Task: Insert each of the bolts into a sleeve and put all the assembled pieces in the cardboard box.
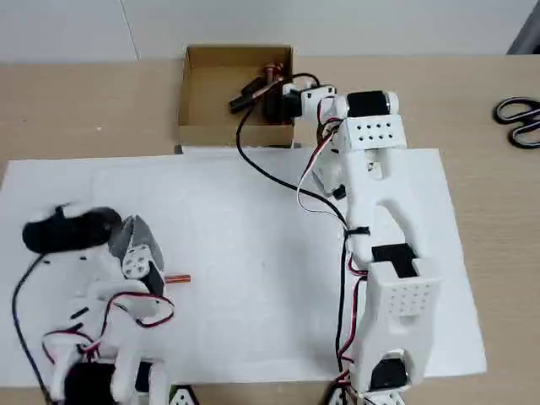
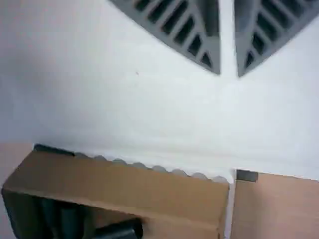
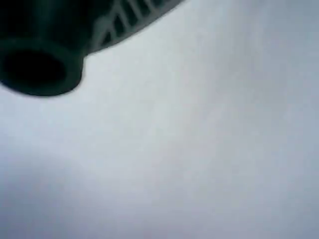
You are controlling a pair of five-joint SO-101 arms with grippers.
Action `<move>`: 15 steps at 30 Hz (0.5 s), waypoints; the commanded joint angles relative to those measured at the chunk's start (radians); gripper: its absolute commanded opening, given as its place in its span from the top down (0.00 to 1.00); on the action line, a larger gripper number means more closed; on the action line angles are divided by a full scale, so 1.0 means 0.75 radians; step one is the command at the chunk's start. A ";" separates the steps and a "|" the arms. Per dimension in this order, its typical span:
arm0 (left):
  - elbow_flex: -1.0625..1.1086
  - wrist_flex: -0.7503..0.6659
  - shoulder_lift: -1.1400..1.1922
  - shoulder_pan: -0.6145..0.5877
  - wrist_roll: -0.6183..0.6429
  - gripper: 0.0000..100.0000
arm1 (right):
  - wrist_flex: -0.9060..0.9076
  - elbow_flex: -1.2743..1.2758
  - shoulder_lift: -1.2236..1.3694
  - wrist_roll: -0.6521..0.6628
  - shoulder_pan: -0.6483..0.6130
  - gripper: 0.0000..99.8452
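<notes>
The cardboard box [image 1: 182, 93] stands at the table's far edge, beyond the white paper. My right gripper [image 1: 257, 91] hovers over the paper near the box, shut on a black sleeve [image 1: 246, 94]. The right wrist view shows the sleeve's open end [image 3: 40, 69] under a grey finger [image 3: 124, 22]. My left gripper [image 1: 132, 228] hangs over the near left of the paper, open and holding nothing. A loose copper bolt [image 1: 177, 278] lies just to its right. In the left wrist view the left gripper [image 2: 228, 69] faces the box [image 2: 124, 189], which holds dark pieces [image 2: 65, 219].
White paper [image 1: 253, 253] covers most of the table in front of the arms. Scissors [image 1: 519, 120] lie on the bare wood at the far right. Black and red cables [image 1: 278, 181] trail from the right arm across the paper.
</notes>
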 commanded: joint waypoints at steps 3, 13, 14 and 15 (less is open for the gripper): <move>-0.525 0.006 0.544 -0.059 0.074 0.99 | 0.021 0.053 -0.091 -0.078 -0.007 0.99; -1.257 0.299 1.354 -0.088 0.479 0.99 | 0.024 0.133 -0.091 -0.180 0.001 0.99; -1.271 0.336 1.408 -0.106 0.544 0.99 | 0.026 0.135 -0.091 -0.178 0.009 0.99; -1.274 0.364 1.463 -0.123 0.599 0.99 | 0.026 0.137 -0.091 -0.178 0.024 0.99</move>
